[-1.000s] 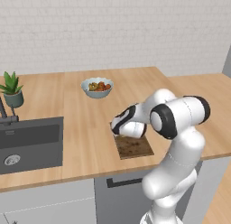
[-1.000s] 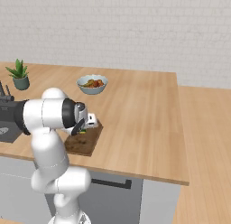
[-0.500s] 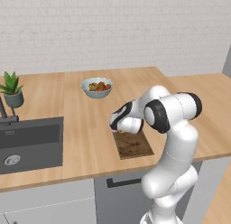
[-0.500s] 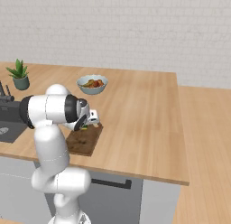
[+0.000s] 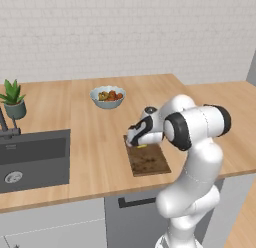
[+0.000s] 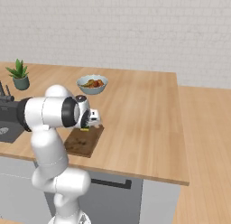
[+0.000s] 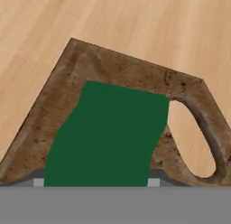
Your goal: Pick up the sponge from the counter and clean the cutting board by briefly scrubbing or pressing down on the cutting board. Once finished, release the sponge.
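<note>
Right now the small dark green sponge with a yellow underside (image 7: 108, 135) is held shut in the two-finger gripper (image 5: 140, 143), low over the slot end of the flat dark brown wooden cutting board (image 5: 148, 162). Straight down is the way to press.

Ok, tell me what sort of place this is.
A rendered home kitchen, most likely: a wood-grain counter with an inset dark sink over grey cabinets, a bowl of food and a cutting board on the worktop, and a white brick wall behind.
</note>
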### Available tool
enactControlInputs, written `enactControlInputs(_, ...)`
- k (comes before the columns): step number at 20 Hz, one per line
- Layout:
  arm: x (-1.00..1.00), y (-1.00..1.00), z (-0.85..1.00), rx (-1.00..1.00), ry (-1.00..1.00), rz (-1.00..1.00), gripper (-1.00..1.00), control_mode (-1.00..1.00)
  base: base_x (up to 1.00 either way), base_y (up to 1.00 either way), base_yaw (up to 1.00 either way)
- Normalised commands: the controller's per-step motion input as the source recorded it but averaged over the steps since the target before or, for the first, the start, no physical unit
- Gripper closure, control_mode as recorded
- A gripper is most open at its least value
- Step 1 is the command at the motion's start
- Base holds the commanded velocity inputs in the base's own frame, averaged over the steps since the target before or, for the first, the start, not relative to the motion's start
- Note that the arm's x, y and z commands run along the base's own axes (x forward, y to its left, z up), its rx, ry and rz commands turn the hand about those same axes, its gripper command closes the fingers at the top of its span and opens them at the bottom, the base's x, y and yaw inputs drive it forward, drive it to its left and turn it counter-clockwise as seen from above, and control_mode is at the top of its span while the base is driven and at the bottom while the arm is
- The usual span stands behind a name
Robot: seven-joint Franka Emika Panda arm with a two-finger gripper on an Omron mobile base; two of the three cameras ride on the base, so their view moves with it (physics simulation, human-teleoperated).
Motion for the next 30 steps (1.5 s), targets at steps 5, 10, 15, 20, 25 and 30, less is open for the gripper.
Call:
enactControlInputs(5, -0.56, -0.43, 0.00, 0.00, 0.16, -0.13, 1.00, -1.00, 0.00, 0.00, 0.00)
enactControlInputs(10, -0.69, -0.15, -0.14, 0.00, 0.04, -0.10, 1.00, -1.00, 0.00, 0.00, 0.00)
enactControlInputs(15, -0.82, -0.13, -0.11, 0.00, 0.00, -0.08, 1.00, -1.00, 0.00, 0.00, 0.00)
enactControlInputs(20, -0.60, -0.05, 0.00, 0.00, 0.01, -0.07, 1.00, -1.00, 0.00, 0.00, 0.00)
enactControlInputs(25, -0.11, 0.27, 0.00, 0.00, 0.07, -0.01, 1.00, -1.00, 0.00, 0.00, 0.00)
enactControlInputs(30, 0.00, 0.57, 0.00, 0.00, 0.06, 0.00, 1.00, -1.00, 0.00, 0.00, 0.00)
